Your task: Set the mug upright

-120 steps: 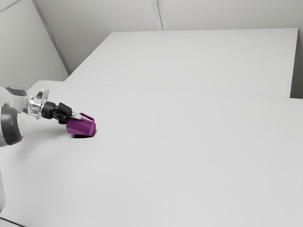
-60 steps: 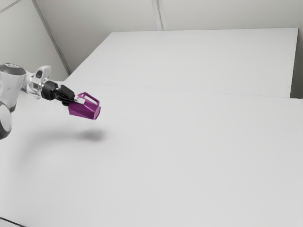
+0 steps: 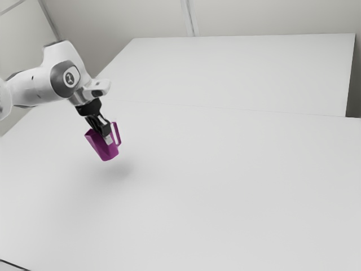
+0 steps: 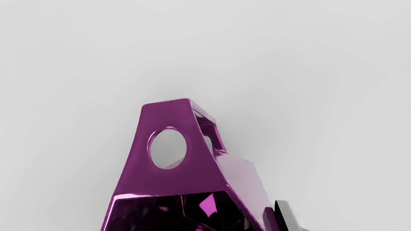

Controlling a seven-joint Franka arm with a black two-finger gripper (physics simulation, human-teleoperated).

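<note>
- The mug (image 3: 102, 148) was in the air above the table (image 3: 225, 186), its shadow (image 3: 117, 171) falling on the tabletop apart from its base, so it had room to be turned without scraping.
- The gripper (image 3: 108, 139) was closed on the mug's body; nothing else bore its weight. A pale finger (image 4: 288, 215) lay along the outer wall in the wrist view.
- The handle (image 3: 117, 134) stood out to the side, away from the grip, likely so the fingers could press on the firmer wall.
- The mug was tilted, mouth higher and leaning to the exterior view's left, base lower: partway to upright, by my judgement.
- The rest of the lean probably had to come out before release, so that the base would meet the table flat; set down on its edge, it could tip.
</note>
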